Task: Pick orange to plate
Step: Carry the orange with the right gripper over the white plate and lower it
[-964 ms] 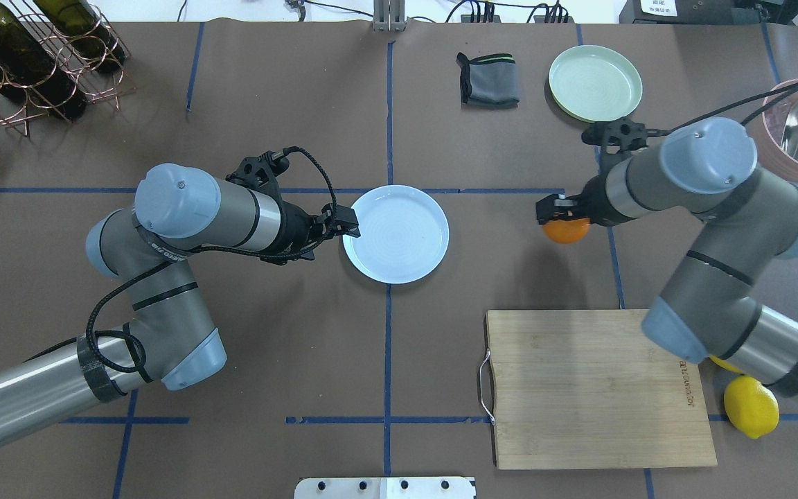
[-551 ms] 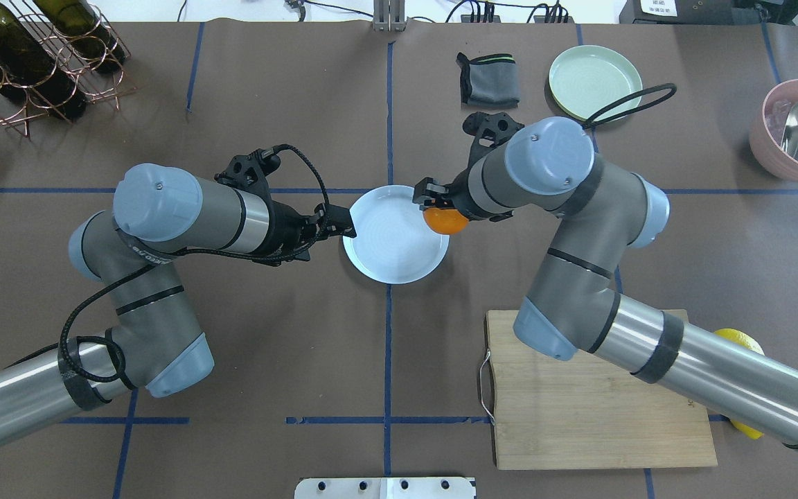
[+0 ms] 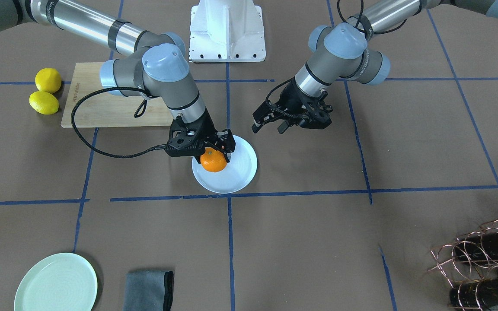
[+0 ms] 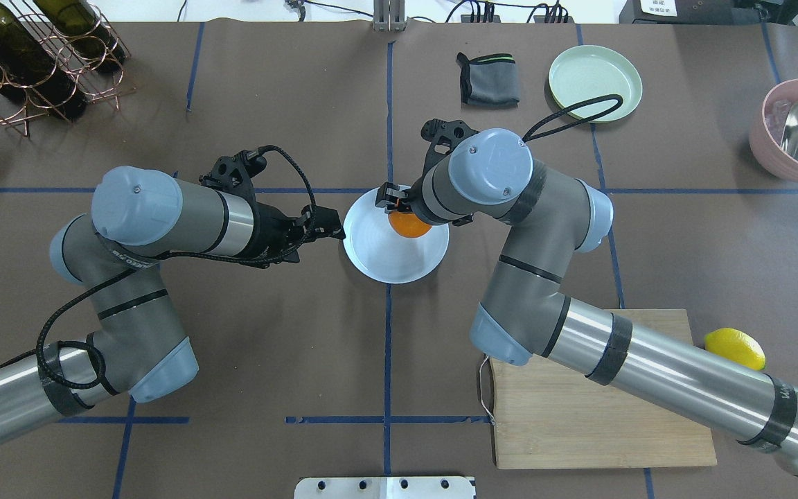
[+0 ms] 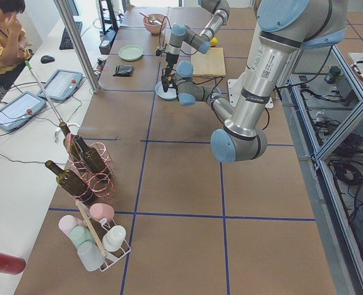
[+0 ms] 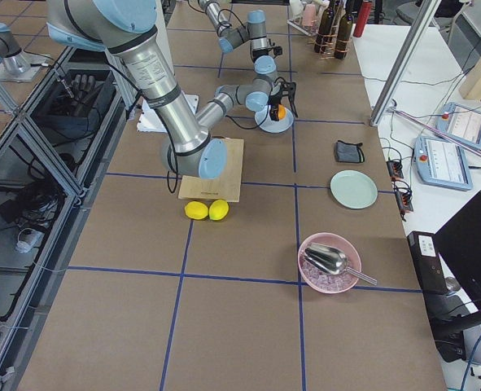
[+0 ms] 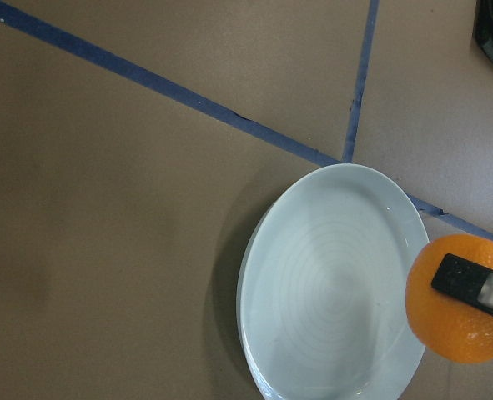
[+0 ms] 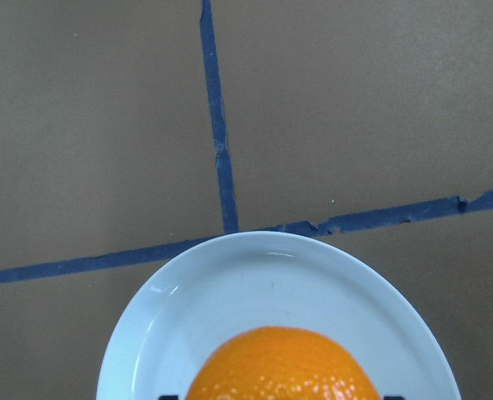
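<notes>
right gripper (image 3: 215,151): closed on the orange (image 3: 213,163), one finger on either side, fruit bulging below the pads.
orange: over the plate (image 3: 244,169), off-centre, toward the rim on the right arm's side. cannot tell whether it touches the plate or hangs just above it.
plate: near the middle of the table (image 3: 318,242), beside a crossing of blue tape lines (image 3: 301,193).
left gripper (image 3: 269,127): jaws apart, holding nothing, just beside the plate's opposite rim, not touching it.
stage (judged): carry nearly done, release not yet made.
risk 1: if let go from a height, the round fruit could bounce and roll over the low rim onto the table.
risk 2: an off-centre drop leaves little plate between fruit and rim, so a small roll that way is enough.
risk 3: pressing down too far could tip or skid the plate, since the load sits toward one edge.
risk 4: uneven finger opening could flick the orange sideways.
risk 5: the left gripper is close by and could nudge the plate if it moves in.
low concern: the two lemons (image 3: 48,80) and the green plate (image 3: 56,283) lie well apart, toward the table's edges.
</notes>
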Motion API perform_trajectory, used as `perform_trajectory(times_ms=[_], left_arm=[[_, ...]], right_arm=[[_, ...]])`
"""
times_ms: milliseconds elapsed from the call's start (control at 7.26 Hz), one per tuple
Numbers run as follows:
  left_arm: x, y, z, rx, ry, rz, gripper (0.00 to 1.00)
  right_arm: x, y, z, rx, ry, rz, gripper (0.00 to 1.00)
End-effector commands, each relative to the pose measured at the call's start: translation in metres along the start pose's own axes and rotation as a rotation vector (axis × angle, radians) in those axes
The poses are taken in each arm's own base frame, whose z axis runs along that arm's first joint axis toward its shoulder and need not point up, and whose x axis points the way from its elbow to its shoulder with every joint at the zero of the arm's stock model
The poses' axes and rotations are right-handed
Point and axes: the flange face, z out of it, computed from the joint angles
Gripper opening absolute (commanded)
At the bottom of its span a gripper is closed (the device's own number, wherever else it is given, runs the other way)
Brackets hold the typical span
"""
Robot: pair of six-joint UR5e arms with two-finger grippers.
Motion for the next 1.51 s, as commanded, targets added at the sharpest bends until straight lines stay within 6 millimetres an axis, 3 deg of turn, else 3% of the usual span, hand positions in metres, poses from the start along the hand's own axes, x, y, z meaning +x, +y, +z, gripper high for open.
perform_trajectory(times_ms=[0, 138, 413, 688, 1101, 1239, 1377], left_arm=[[0.001, 0.0, -0.003, 0.001, 0.005, 0.001, 1.0], [-0.008, 0.0, -0.002, 0.001, -0.007, -0.002, 1.0], [-0.009, 0.001, -0.001, -0.001, -0.009, -0.001, 1.0], [-0.009, 0.001, -0.001, 0.001, -0.009, 0.001, 1.0], [-0.009, 0.0, -0.002, 0.001, -0.008, 0.002, 1.0], [-0.009, 0.0, -0.002, 0.001, -0.008, 0.002, 1.0], [-0.009, 0.0, -0.002, 0.001, -0.008, 0.002, 1.0]], right_arm=[[-0.005, 0.013, 0.015, 0.027, 0.02, -0.014, 0.0], [-0.004, 0.014, 0.018, 0.026, 0.026, -0.015, 0.0], [-0.006, 0.014, 0.031, 0.02, 0.05, -0.018, 0.37], [-0.006, 0.014, 0.031, 0.021, 0.049, -0.019, 0.4], [-0.011, 0.027, 0.035, 0.047, 0.051, -0.031, 0.93], [-0.014, 0.027, 0.034, 0.047, 0.051, -0.031, 1.0], [-0.014, 0.027, 0.034, 0.047, 0.05, -0.033, 1.0]])
